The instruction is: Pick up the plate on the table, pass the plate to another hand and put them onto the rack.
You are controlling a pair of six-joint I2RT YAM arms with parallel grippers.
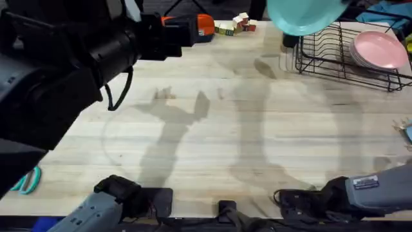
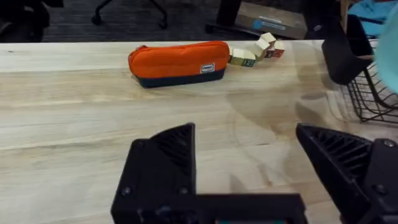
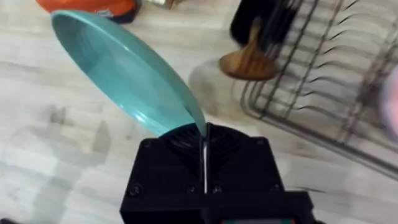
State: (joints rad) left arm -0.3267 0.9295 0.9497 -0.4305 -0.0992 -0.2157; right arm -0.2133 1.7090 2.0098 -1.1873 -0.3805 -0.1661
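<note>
The teal plate hangs tilted above the table, clamped at its rim by my right gripper, which is shut on it. From overhead the plate floats at the far edge, just left of the black wire rack. In the right wrist view the rack lies close beside the plate. My left gripper is open and holds nothing, hovering high over the bare table. The left arm reaches across the far left. A sliver of the plate shows in the left wrist view.
Pink plates lie in the rack's right end. An orange pencil case and wooden blocks sit at the far edge. A wooden utensil stands by the rack's left side. Teal scissors lie near the left edge.
</note>
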